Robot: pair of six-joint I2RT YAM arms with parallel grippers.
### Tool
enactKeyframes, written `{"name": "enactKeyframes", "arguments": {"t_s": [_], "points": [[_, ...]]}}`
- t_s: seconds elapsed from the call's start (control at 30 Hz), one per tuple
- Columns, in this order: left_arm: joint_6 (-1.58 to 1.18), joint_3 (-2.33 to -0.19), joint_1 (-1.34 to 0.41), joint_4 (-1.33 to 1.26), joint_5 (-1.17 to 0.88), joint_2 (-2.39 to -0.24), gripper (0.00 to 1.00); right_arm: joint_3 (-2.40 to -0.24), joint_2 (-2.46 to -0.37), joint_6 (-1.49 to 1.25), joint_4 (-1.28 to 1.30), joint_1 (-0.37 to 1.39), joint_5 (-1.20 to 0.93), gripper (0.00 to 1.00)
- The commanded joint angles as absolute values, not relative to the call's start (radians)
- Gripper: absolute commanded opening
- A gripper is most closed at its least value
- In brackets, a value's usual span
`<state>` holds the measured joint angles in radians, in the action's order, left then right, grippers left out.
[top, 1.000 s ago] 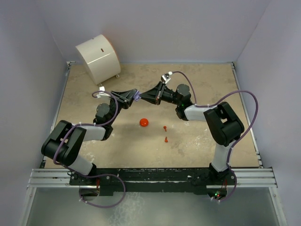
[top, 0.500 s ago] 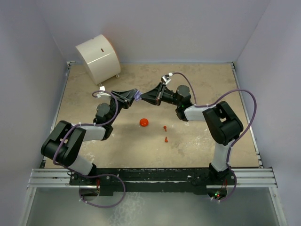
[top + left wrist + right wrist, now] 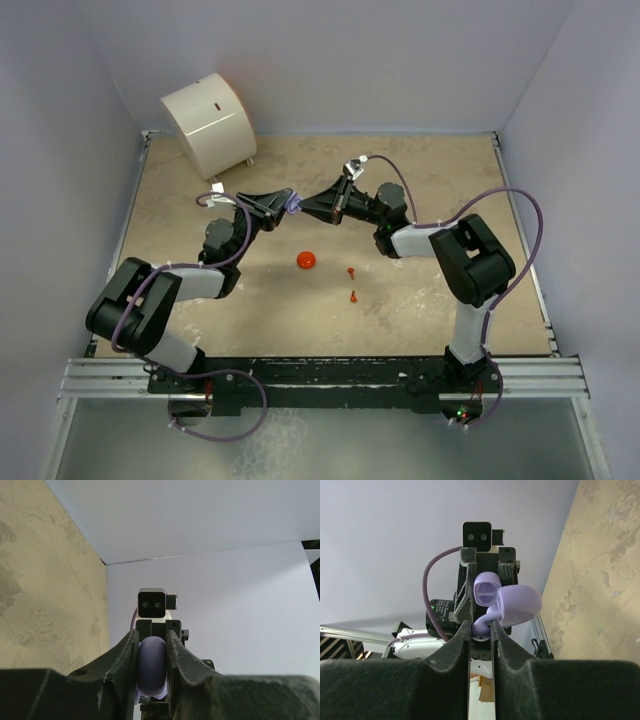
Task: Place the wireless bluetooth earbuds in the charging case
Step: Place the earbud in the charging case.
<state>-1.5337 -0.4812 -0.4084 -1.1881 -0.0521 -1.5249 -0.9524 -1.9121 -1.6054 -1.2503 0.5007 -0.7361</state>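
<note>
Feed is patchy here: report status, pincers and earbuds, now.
Left pincer shut on open lilac case. Right pincer shut on lilac earbud, at the case, not seated. On table below: red case, two red earbuds; nothing in the way.

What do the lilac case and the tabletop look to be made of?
Lilac charging case: probably moulded plastic with a smooth satin finish, judging by the soft even sheen on its rounded lid. Tabletop: beige with mottled darker veins, like stone or a stone-print laminate; matt. I cannot tell which.
</note>
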Motion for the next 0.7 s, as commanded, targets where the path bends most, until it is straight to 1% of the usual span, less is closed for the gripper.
{"name": "enactKeyframes", "arguments": {"t_s": [0.0, 0.43, 0.67], "points": [[-1.523, -0.503, -0.418, -1.265, -0.055, -1.482, 0.00, -0.947, -1.917, -1.620, -1.312, 0.497, -0.769, 0.00], [-1.476, -0.471, -0.419, -1.382, -0.046, -1.501, 0.00, -0.940, -1.917, -1.646, -1.326, 0.492, -0.773, 0.00], [-1.466, -0.470, -0.420, -1.382, -0.042, -1.517, 0.00, -0.950, -1.913, -1.655, -1.303, 0.488, -0.773, 0.00]]}}
